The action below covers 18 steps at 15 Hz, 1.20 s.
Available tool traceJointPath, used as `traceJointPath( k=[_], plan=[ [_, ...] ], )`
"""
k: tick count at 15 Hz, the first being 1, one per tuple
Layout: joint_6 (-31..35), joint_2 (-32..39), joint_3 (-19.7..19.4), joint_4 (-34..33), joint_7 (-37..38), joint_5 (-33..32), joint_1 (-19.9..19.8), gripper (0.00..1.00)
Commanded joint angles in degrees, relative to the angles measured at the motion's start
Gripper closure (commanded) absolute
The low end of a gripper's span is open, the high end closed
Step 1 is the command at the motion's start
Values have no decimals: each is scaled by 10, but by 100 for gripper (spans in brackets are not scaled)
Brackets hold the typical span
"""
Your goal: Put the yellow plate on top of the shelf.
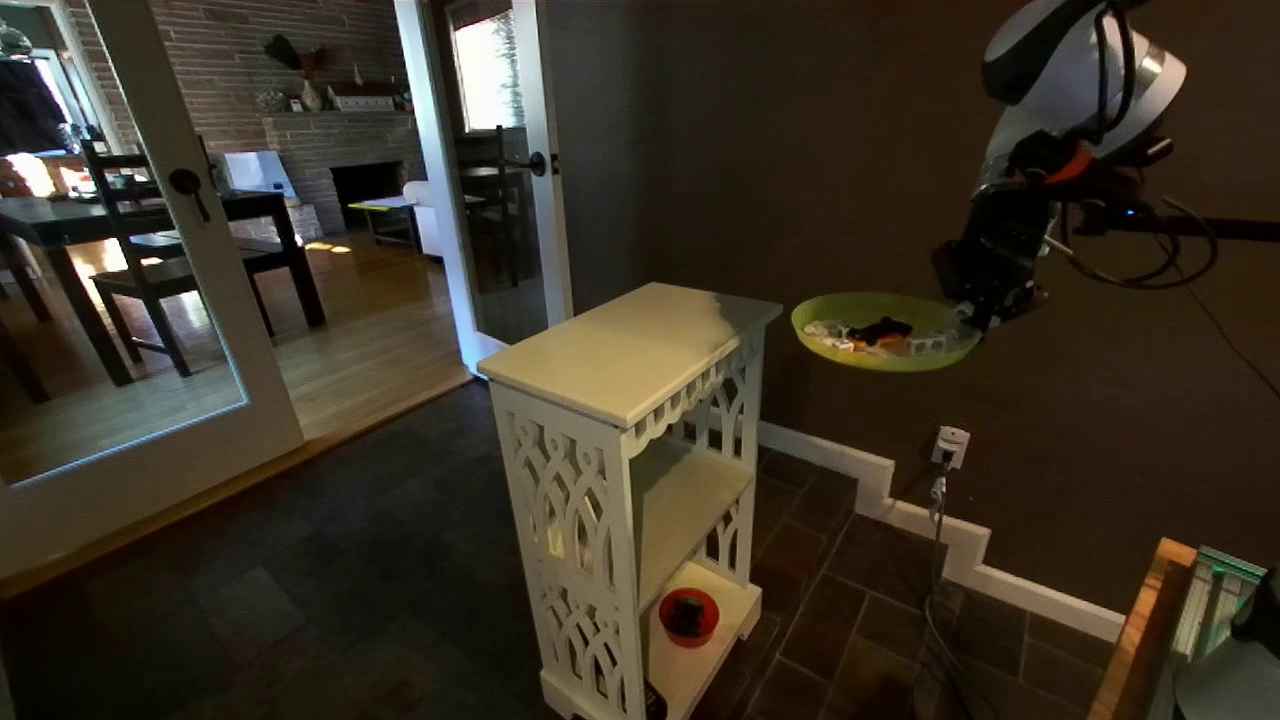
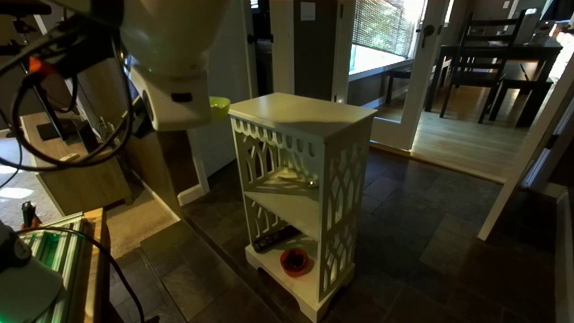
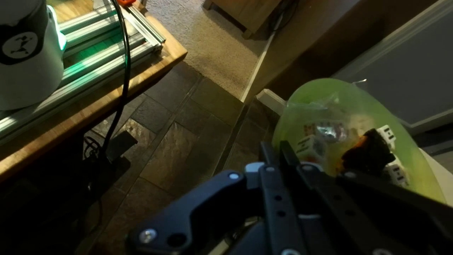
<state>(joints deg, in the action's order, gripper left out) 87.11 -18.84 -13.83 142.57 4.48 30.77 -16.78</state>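
Observation:
The yellow plate (image 1: pixel 890 363) is a shallow yellow-green dish holding dice, a dark lump and clear plastic. It hangs in the air beside the shelf (image 1: pixel 625 350), near the height of its top. My gripper (image 1: pixel 978 316) is shut on the plate's rim. In the wrist view the fingertips (image 3: pixel 274 150) pinch the near edge of the plate (image 3: pixel 324 90). In an exterior view the arm hides the gripper and most of the plate (image 2: pixel 219 106). The white shelf's flat top (image 2: pixel 298 112) is bare in both exterior views. A pale corner at the wrist view's right edge looks like the shelf.
A red bowl (image 1: pixel 688 617) with dark contents sits on the shelf's bottom tier, with a black remote-like object (image 2: pixel 276 238) beside it. A dark wall (image 1: pixel 850 180) stands behind the plate. A wooden bench (image 3: pixel 173 53) with metal rails is near the robot. Glass doors (image 1: pixel 515 200) stand beyond the shelf.

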Motion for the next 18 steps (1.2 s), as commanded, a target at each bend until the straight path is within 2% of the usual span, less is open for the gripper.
traceJointPath(
  k=[1,7,14,18],
  plan=[
    [-50,-24,4,-56,80,10,0,98],
    [-74,22,27,-187,147,54,26,98],
    [-84,156,25,-320,147,125,48,98],
    [-70,226,28,-368,155,145,48,98]
  ],
)
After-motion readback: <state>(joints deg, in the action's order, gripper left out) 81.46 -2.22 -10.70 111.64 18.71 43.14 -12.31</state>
